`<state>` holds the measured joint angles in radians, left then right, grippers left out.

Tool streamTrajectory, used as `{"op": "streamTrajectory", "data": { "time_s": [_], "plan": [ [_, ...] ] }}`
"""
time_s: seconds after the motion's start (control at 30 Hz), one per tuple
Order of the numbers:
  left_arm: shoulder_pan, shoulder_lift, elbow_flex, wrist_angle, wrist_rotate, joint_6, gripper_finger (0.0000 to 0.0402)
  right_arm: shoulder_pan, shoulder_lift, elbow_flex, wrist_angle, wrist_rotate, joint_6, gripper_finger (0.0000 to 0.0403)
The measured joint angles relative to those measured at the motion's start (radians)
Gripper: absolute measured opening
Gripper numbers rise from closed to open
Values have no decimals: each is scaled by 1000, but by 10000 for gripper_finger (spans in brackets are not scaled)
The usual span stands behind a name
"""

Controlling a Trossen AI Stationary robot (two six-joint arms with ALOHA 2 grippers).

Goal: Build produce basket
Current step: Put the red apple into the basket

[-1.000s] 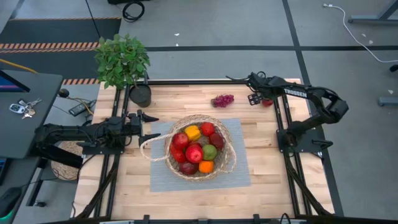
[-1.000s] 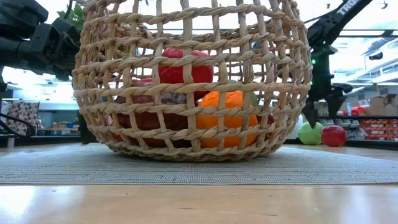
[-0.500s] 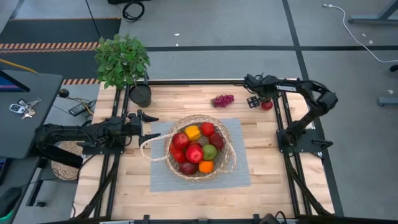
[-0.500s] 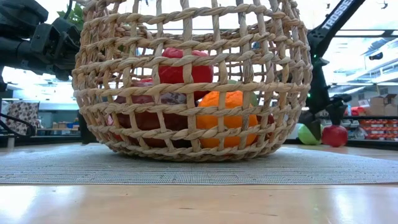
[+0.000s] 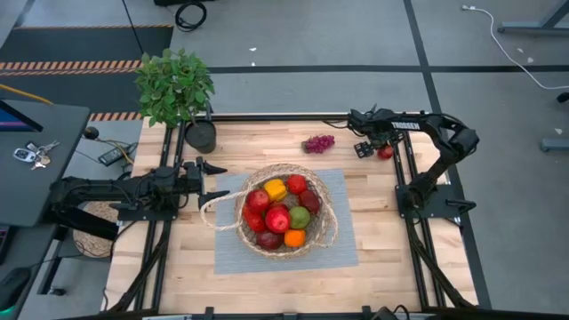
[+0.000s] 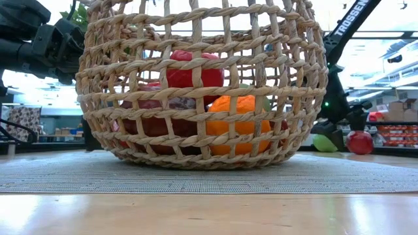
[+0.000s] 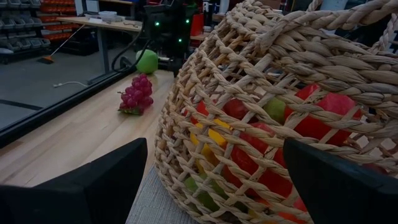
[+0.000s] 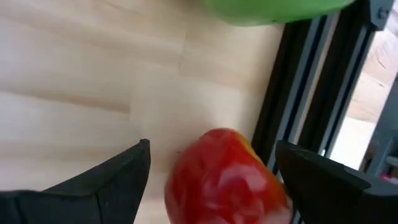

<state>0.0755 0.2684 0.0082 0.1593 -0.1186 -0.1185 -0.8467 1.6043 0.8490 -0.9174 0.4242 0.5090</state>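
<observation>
The tan wicker basket [image 5: 286, 211] stands on a grey mat, filled with red, yellow, green and orange produce. It fills the low view [image 6: 202, 85] and the left wrist view [image 7: 292, 106]. A purple grape bunch [image 5: 318, 142] lies on the wood beyond it. My right gripper [image 5: 372, 148] is low at the far right corner, open. Its fingers stand on either side of a red fruit [image 8: 224, 180] [image 5: 385, 152] [image 6: 360, 141]. A green fruit [image 8: 273, 9] [image 6: 324, 143] lies just past it. My left gripper [image 5: 212, 182] [image 7: 211, 186] waits open beside the basket's looped handle [image 5: 213, 212]. My right gripper comes down at the red fruit from above, one open finger [image 8: 112, 180] on each side of it. The fruit rests on the table. Whether a finger touches it, I cannot tell.
A potted leafy plant [image 5: 176, 89] stands at the far left corner. The black frame rail [image 8: 292, 93] runs close beside the red fruit, along the table's right edge. Bare wood lies around the grey mat [image 5: 342, 249].
My right gripper has dropped toward the table and come over the red fruit at the far right corner, with the arm folding lower. The red fruit has shifted a little toward the right edge. The left arm and the basket have kept still.
</observation>
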Motion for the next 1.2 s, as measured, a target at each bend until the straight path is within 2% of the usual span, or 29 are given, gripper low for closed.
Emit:
{"op": "streamTrajectory", "data": {
  "time_s": [0.5,1.2],
  "plan": [
    [0,0,0,0,0,-1,382,49,-38,0,-120,-5,94,349],
    [0,0,0,0,0,-1,382,32,-35,-26,-56,1,46,348]
  ]
}}
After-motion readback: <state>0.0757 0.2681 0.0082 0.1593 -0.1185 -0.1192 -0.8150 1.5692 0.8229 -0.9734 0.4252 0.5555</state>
